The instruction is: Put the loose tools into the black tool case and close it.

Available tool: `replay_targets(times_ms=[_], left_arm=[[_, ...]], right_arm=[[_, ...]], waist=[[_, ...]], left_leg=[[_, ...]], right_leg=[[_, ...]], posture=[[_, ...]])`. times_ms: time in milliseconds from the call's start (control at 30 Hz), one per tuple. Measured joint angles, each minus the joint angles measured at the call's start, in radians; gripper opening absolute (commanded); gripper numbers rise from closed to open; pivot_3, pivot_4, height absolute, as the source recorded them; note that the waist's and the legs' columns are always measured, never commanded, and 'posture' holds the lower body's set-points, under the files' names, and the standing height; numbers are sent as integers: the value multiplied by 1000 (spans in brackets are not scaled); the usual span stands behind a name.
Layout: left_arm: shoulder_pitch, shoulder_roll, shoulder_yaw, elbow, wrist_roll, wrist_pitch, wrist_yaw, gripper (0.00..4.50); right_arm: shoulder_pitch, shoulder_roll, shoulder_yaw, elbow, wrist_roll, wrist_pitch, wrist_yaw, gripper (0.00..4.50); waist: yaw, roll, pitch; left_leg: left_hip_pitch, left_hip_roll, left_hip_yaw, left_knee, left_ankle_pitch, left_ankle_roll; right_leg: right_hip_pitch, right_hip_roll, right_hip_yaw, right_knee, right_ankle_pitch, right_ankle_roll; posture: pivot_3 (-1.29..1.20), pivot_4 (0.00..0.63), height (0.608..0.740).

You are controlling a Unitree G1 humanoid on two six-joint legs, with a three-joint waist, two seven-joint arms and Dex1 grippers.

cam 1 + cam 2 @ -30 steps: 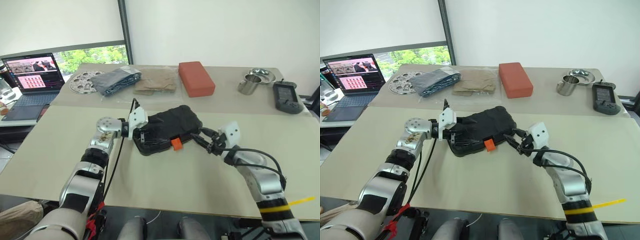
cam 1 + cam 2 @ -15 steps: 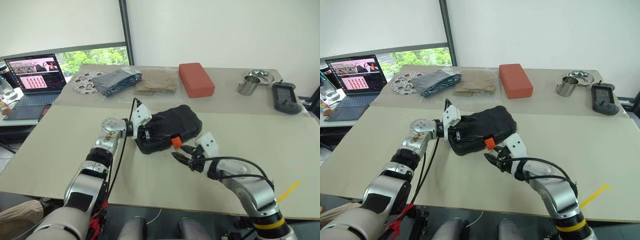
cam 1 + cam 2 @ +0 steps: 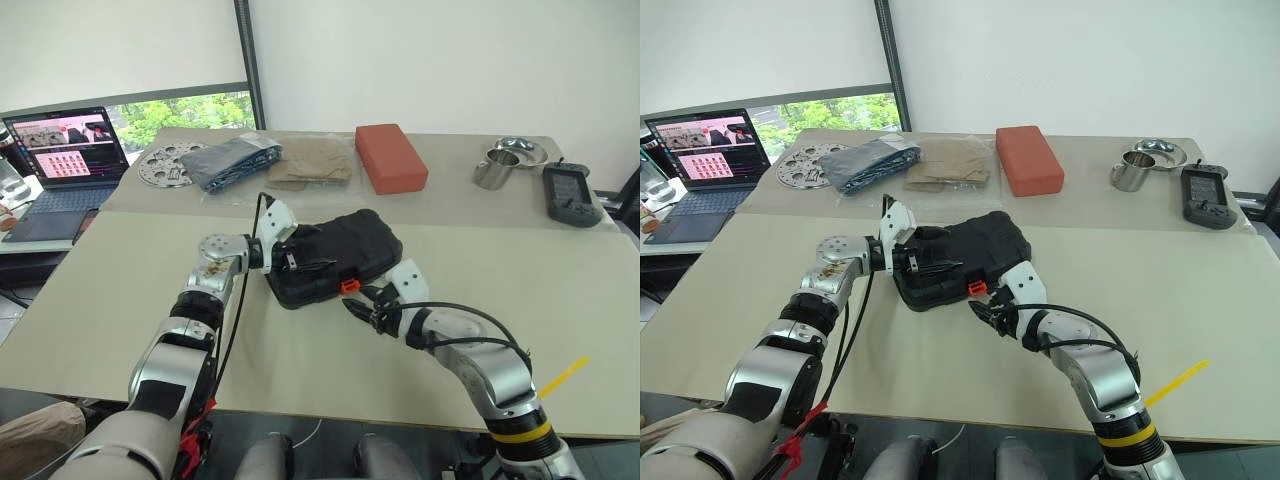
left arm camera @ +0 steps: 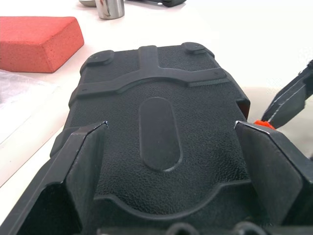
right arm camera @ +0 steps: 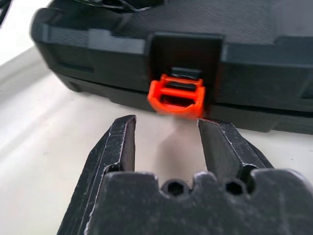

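The black tool case [image 3: 345, 250] lies with its lid down in the middle of the table, its small orange latch [image 5: 176, 95] on the near side closed. My left gripper [image 3: 297, 258] is open wide at the case's left end, its fingers [image 4: 83, 161] spread over the textured lid. My right gripper [image 5: 166, 122] is open and level with the table, its tips just short of the latch [image 3: 349, 285] with nothing between them. The loose tools are out of view.
At the back lie a red-orange block [image 3: 391, 157], a metal cup [image 3: 498, 167], a metal bowl [image 3: 522, 150], a black handheld device [image 3: 570, 195], bagged cloths [image 3: 235, 160], a perforated disc [image 3: 168, 165] and a laptop [image 3: 65, 155].
My right gripper has swung left from the case's right corner to a spot in front of the orange latch and dropped lower. The left gripper has stayed on the case.
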Motion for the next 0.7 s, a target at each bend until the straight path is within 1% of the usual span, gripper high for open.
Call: replay_targets(times_ms=[200, 600, 700], left_arm=[[0, -3, 4, -1, 1, 5, 1, 4422], [0, -4, 4, -1, 1, 4, 1, 4422], [0, -6, 3, -1, 3, 3, 1, 4500]], right_arm=[[-33, 24, -1, 7, -18, 0, 1, 2375], [-33, 43, 14, -1, -61, 2, -22, 2375], [-33, 43, 16, -9, -69, 14, -31, 1684]], waist=[[-8, 0, 0], [-11, 0, 0], [-11, 0, 0]], left_leg=[[0, 0, 0, -1, 0, 0], [0, 0, 0, -1, 0, 0], [0, 0, 0, -1, 0, 0]], right_leg=[[0, 0, 0, 0, 0, 0], [0, 0, 0, 0, 0, 0], [0, 0, 0, 0, 0, 0]], posture=[[0, 150, 740], [0, 150, 740], [0, 150, 740]])
